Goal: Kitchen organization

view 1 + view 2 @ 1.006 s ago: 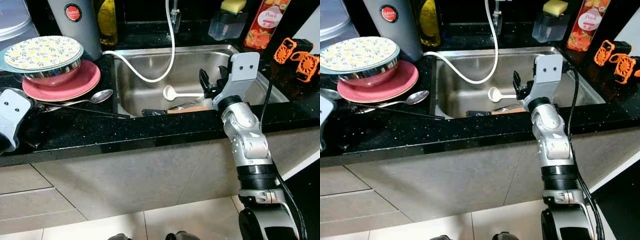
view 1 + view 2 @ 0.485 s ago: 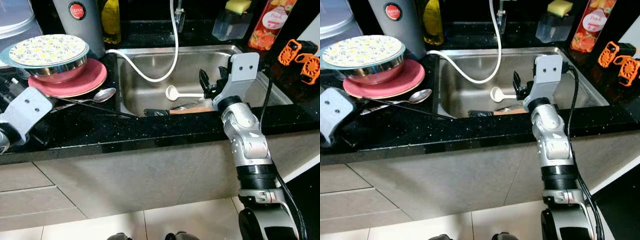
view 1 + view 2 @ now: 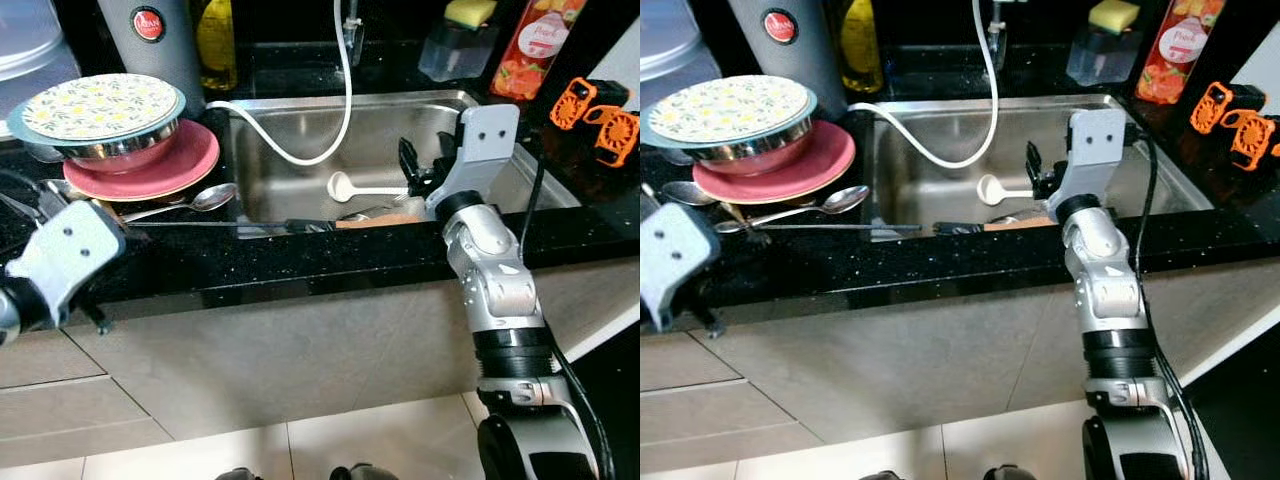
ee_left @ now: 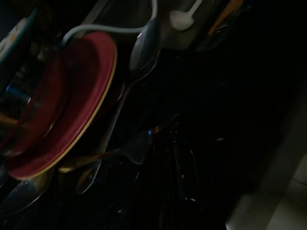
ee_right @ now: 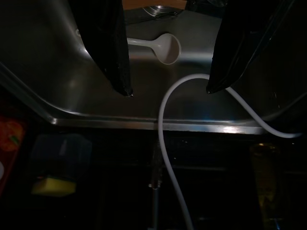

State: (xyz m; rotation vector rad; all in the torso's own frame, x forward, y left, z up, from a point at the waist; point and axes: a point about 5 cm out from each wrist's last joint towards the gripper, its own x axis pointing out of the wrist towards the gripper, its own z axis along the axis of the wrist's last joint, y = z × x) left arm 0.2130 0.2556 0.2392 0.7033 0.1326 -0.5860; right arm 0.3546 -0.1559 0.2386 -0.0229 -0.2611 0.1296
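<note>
Black counter (image 3: 330, 262) across the scene, steel sink (image 3: 290, 185) set into it at the middle. White hose (image 3: 300, 155) looping from the far tap down into the basin. At far left, pink plate (image 3: 150, 172) carrying a steel bowl (image 3: 105, 152) topped by a flowered plate (image 3: 100, 103). Just near of the pink plate, a large spoon (image 3: 205, 197) lying on the counter, handle toward the left; beside it a long thin utensil (image 3: 215, 226) reaching toward the sink's near rim. In the basin, a white ladle (image 3: 345, 187), bowl to the left, with more utensils crowded against the near wall.

Right gripper (image 3: 425, 165) hanging over the sink's right half, fingers spread wide, holding nothing; ladle's handle close to its left, not touching. Left gripper (image 3: 735, 218) at the counter's near-left edge, fingers reaching toward the cutlery near the spoon; spread or closed cannot be told.

Compared with a second ago: left arm swung in over the counter edge, nearer the spoon; right arm unmoved above the basin.
</note>
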